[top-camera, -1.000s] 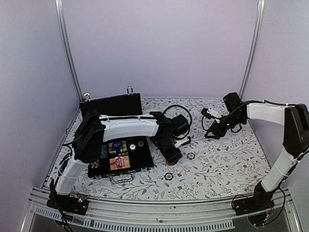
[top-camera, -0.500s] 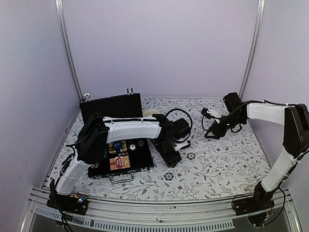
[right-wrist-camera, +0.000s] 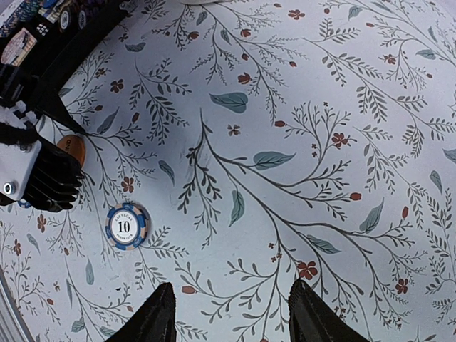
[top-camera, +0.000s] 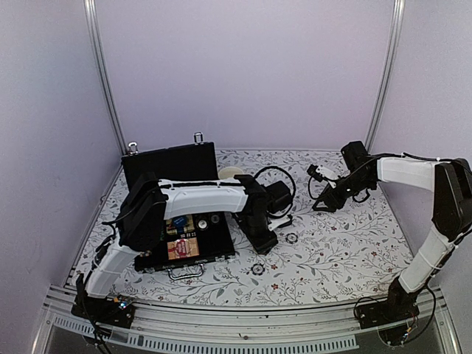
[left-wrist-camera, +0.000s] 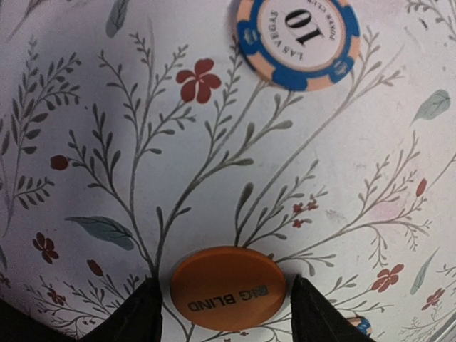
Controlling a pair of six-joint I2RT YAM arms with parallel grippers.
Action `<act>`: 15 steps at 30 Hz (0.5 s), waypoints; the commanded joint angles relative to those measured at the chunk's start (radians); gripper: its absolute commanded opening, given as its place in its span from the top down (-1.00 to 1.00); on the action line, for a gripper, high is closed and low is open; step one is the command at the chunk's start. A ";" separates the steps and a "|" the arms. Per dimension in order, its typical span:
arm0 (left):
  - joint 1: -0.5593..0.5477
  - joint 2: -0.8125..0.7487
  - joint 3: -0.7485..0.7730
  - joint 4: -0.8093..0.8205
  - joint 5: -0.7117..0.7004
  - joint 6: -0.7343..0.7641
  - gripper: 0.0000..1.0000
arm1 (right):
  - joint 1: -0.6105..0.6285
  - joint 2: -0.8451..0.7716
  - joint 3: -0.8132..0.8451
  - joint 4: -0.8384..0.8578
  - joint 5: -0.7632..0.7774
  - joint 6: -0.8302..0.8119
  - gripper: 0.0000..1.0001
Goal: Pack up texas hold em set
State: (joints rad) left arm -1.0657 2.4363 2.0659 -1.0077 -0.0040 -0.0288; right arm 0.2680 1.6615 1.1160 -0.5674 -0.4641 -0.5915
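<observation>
The black case (top-camera: 175,162) lies open at the left, with card decks and chips in its tray (top-camera: 188,240). My left gripper (left-wrist-camera: 226,308) is low over the table just right of the case. It straddles an orange round button (left-wrist-camera: 228,287) marked BIG BLIND that lies flat on the cloth. Its fingers (left-wrist-camera: 146,313) stand close on both sides, with a thin gap on the right. A blue-striped "10" chip (left-wrist-camera: 296,39) lies just beyond. My right gripper (right-wrist-camera: 231,313) hovers open and empty over the table, with the same chip (right-wrist-camera: 126,225) to its left.
Another chip (top-camera: 257,270) lies nearer the front edge, and the blue-striped one (top-camera: 292,238) sits right of the left gripper. A cream mug (top-camera: 230,172) stands behind the left arm beside the case lid. Black cable loops (top-camera: 276,177) hang from the left wrist. The cloth is floral-patterned.
My left gripper has settled lower over the orange button and its fingers have drawn in towards it. The right arm has barely moved.
</observation>
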 commanded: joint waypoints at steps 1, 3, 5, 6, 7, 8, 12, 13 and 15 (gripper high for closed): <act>-0.016 0.050 0.005 -0.037 -0.009 0.005 -0.23 | -0.001 0.001 -0.001 -0.003 -0.028 -0.008 0.05; -0.015 0.052 0.004 -0.045 -0.011 0.008 -0.21 | -0.001 0.003 -0.001 -0.007 -0.031 -0.009 0.05; -0.015 0.053 0.003 -0.050 -0.010 0.009 -0.15 | -0.001 0.004 0.001 -0.009 -0.032 -0.010 0.05; -0.014 0.053 0.003 -0.051 -0.007 0.008 -0.11 | -0.001 0.006 0.000 -0.011 -0.033 -0.011 0.05; -0.014 0.053 0.003 -0.052 -0.003 0.009 -0.07 | -0.001 0.006 0.000 -0.009 -0.035 -0.011 0.05; -0.014 0.053 0.003 -0.054 -0.002 0.008 -0.04 | -0.001 0.007 0.001 -0.012 -0.035 -0.011 0.05; -0.007 0.037 0.004 -0.066 -0.012 0.000 0.06 | -0.001 0.010 0.004 -0.014 -0.038 -0.011 0.05; -0.005 0.026 0.002 -0.068 -0.020 -0.003 0.08 | 0.000 0.010 0.004 -0.015 -0.039 -0.011 0.05; 0.006 -0.005 -0.006 -0.059 -0.031 -0.011 0.13 | -0.001 0.012 0.005 -0.017 -0.041 -0.011 0.05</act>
State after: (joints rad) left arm -1.0660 2.4390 2.0735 -1.0183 -0.0132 -0.0284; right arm 0.2680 1.6619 1.1160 -0.5682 -0.4828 -0.5949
